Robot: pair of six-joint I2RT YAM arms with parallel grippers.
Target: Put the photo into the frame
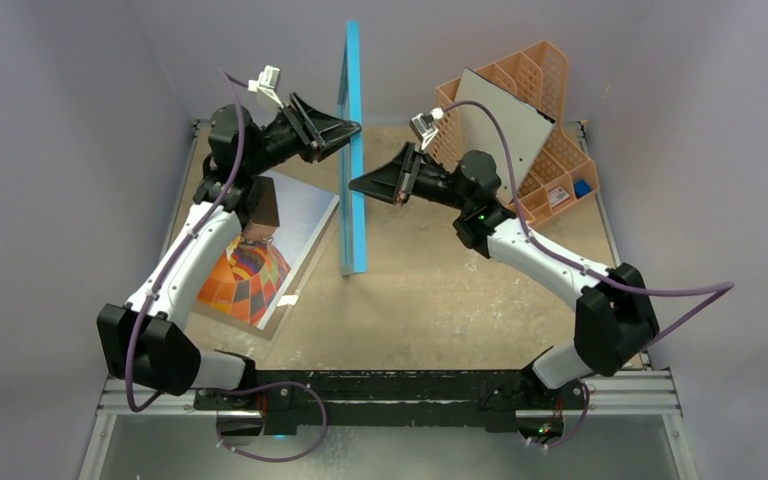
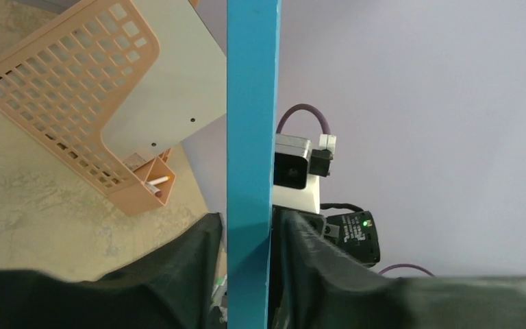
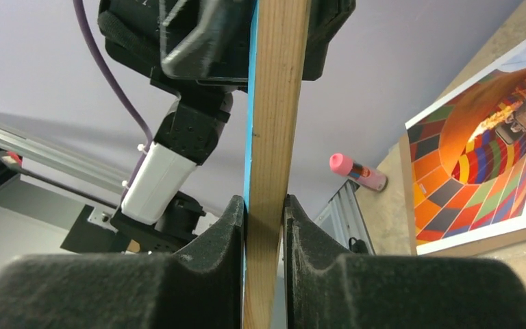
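Blue frame (image 1: 355, 240) stands edge-on — pane hidden — photo (image 1: 252, 282) half under left arm (image 1: 192, 255).

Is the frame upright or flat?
Upright, on edge: the frame shows as a thin blue strip from above, left tool letting go and right tool clamping it.

There were two robot arms, the left arm (image 1: 188, 262) and the right arm (image 1: 545, 255), and two grippers, the left gripper (image 1: 353, 127) and the right gripper (image 1: 357, 183). One blue picture frame (image 1: 352, 90) was counted, one hot-air balloon photo (image 1: 245, 275), one brown backing board (image 3: 483, 245), one orange lattice organiser (image 1: 548, 65), one grey-white board (image 1: 505, 118) and one pink-capped glue stick (image 3: 357, 171)
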